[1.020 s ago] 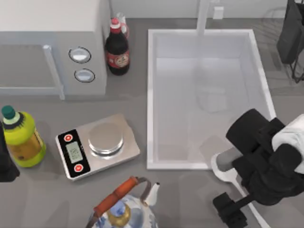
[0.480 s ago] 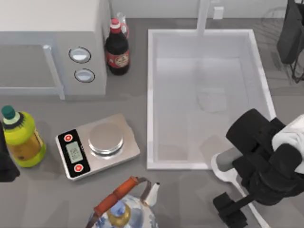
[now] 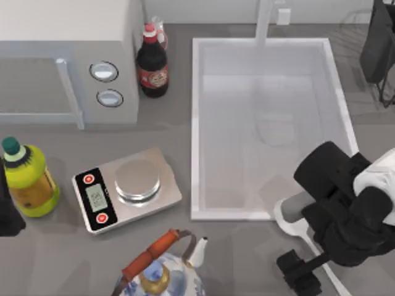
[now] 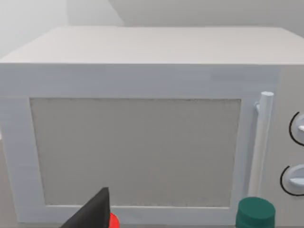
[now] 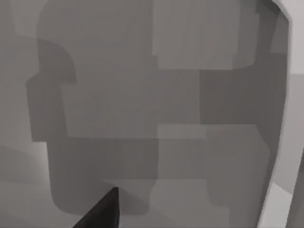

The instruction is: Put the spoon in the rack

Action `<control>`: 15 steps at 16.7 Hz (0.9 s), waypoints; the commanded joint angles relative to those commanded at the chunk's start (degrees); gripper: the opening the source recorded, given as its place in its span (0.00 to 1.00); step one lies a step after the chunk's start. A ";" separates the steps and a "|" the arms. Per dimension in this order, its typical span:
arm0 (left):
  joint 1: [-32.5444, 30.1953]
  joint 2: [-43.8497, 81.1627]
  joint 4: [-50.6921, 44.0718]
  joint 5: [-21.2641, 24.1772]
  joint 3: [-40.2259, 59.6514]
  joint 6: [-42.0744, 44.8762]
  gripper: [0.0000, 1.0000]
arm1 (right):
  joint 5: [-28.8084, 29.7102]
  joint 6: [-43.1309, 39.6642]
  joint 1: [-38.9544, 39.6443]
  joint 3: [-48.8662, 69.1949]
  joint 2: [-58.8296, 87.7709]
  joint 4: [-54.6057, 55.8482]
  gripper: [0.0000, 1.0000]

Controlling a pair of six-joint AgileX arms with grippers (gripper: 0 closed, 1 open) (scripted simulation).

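While nothing shifts across one second, our right tool [image 3: 308,243] hangs over the plain white spoon [image 3: 289,217]; grip state unreadable, pickup pending.

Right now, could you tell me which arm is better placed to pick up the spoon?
Right. The right arm hangs directly over the spoon beside the sink; the left arm sits parked at the table's far left edge.

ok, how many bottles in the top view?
2. The dark cola bottle stands between the microwave and the sink; the yellow-green bottle is at the table's left edge. A third may hide behind the cola.
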 joint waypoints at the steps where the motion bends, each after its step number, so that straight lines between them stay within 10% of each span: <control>1: 0.00 0.00 0.00 0.00 0.00 0.00 1.00 | 0.00 0.00 0.01 0.13 -0.01 -0.14 0.00; 15: 0.00 0.00 0.00 0.00 0.00 0.00 1.00 | -0.04 -0.58 -0.35 35.27 -8.17 -44.84 0.00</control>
